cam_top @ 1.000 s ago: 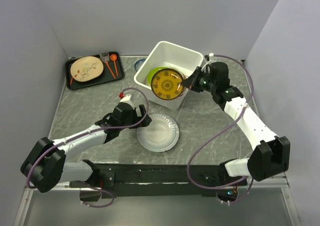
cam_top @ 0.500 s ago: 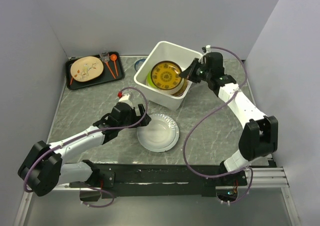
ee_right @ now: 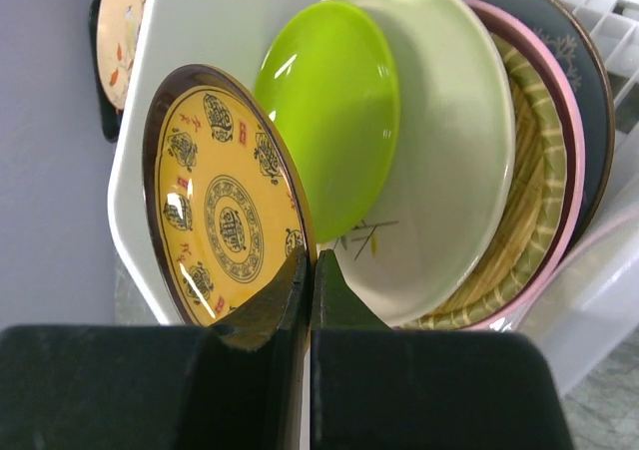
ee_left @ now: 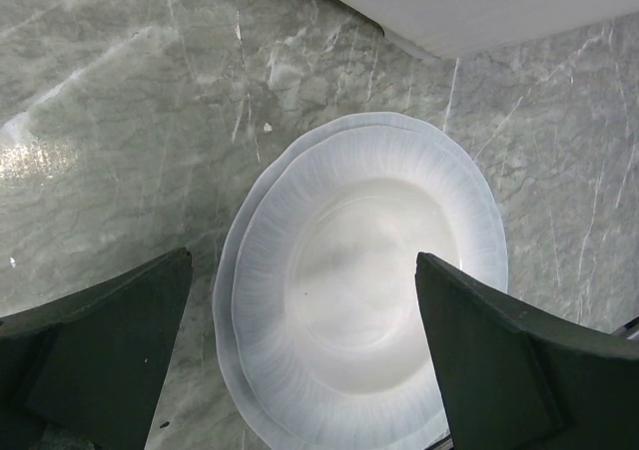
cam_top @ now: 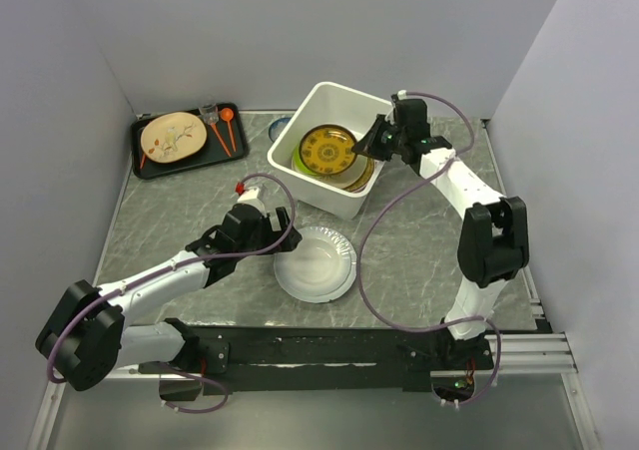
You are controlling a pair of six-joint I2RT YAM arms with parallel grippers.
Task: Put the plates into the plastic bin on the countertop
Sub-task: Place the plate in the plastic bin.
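Note:
A yellow plate (cam_top: pixel 326 153) with a dark rim and black motifs is held by its edge in the white plastic bin (cam_top: pixel 315 195), and my right gripper (cam_top: pixel 372 148) is shut on it. The right wrist view has that plate (ee_right: pixel 215 211) on edge ahead of my right gripper (ee_right: pixel 313 262), with lime green (ee_right: pixel 329 111), cream (ee_right: pixel 439 171), woven yellow (ee_right: pixel 529 171) and pink-rimmed plates stacked behind it in the bin. Two stacked white plates (cam_top: pixel 318 264) lie on the countertop (cam_top: pixel 180 221). My left gripper (ee_left: pixel 303 270) hangs open above them (ee_left: pixel 369 300).
A black tray (cam_top: pixel 150 166) at the back left carries a cream patterned plate (cam_top: pixel 172 138) and orange spoons (cam_top: pixel 228 131). A small blue-rimmed dish (cam_top: pixel 281 126) sits behind the bin. Walls close in the left, back and right sides.
My right arm has lowered the yellow plate into the bin, in front of the stack inside it. The left arm has hardly moved.

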